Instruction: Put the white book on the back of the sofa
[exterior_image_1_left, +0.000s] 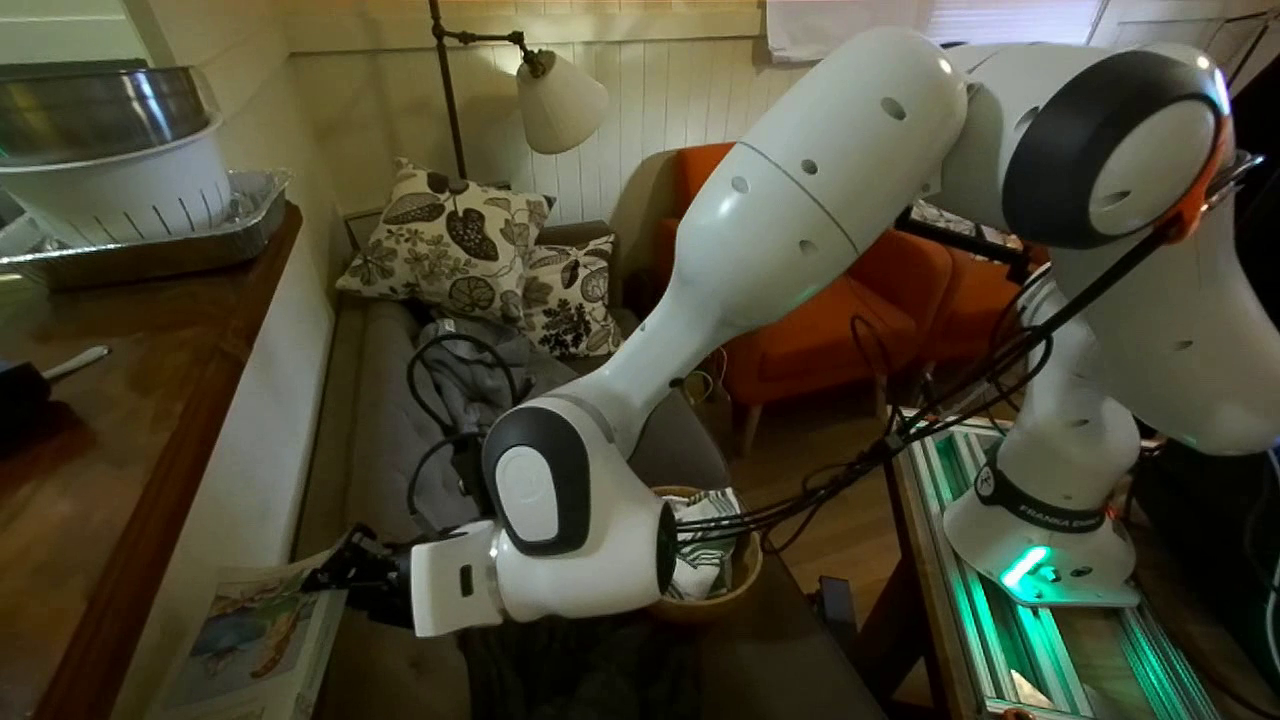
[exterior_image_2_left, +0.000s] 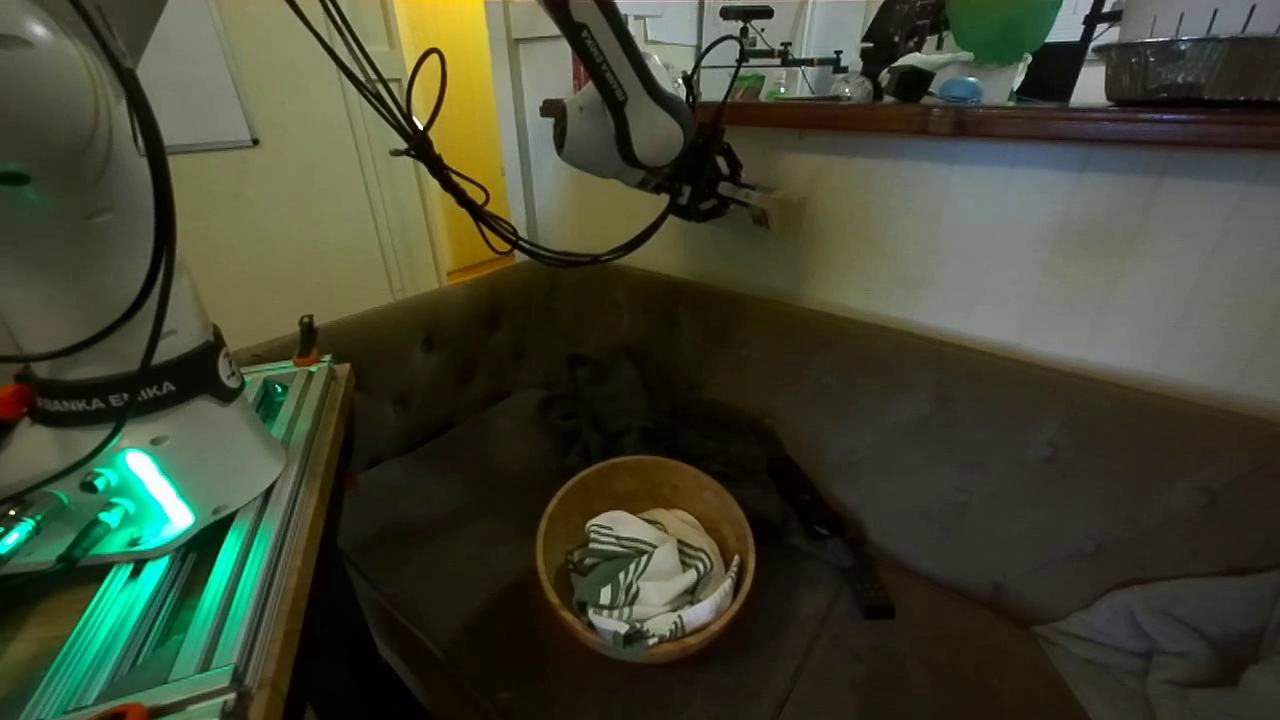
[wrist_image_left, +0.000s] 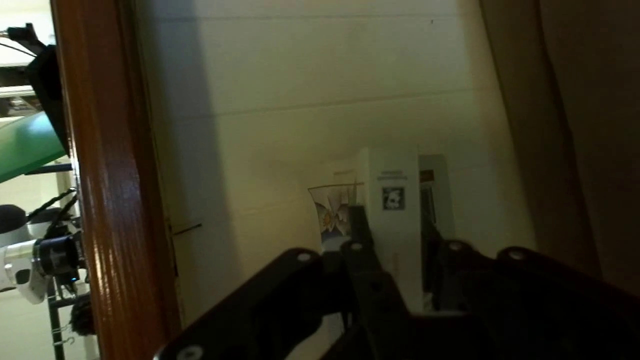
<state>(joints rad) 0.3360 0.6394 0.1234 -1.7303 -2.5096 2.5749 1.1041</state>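
The white book (exterior_image_1_left: 255, 635) is in my gripper (exterior_image_1_left: 325, 580), its picture cover facing up in an exterior view. It shows end-on and small in an exterior view (exterior_image_2_left: 758, 208). In the wrist view its white spine (wrist_image_left: 394, 200) lies between the two fingers of my gripper (wrist_image_left: 392, 222), which are shut on it. My gripper (exterior_image_2_left: 740, 195) holds the book in the air beside the white wall, above the back of the sofa (exterior_image_2_left: 1000, 352). That pale top edge also shows along the wall (exterior_image_1_left: 335, 430) and at the right of the wrist view (wrist_image_left: 537, 130).
A brown wooden counter (exterior_image_1_left: 215, 400) with a foil tray (exterior_image_1_left: 150, 262) tops the wall beside the book. It shows at the left of the wrist view (wrist_image_left: 110, 175). A round basket (exterior_image_2_left: 560, 545) with a striped cloth sits on the sofa seat. Patterned pillows (exterior_image_1_left: 450, 240) stand at the sofa's far end.
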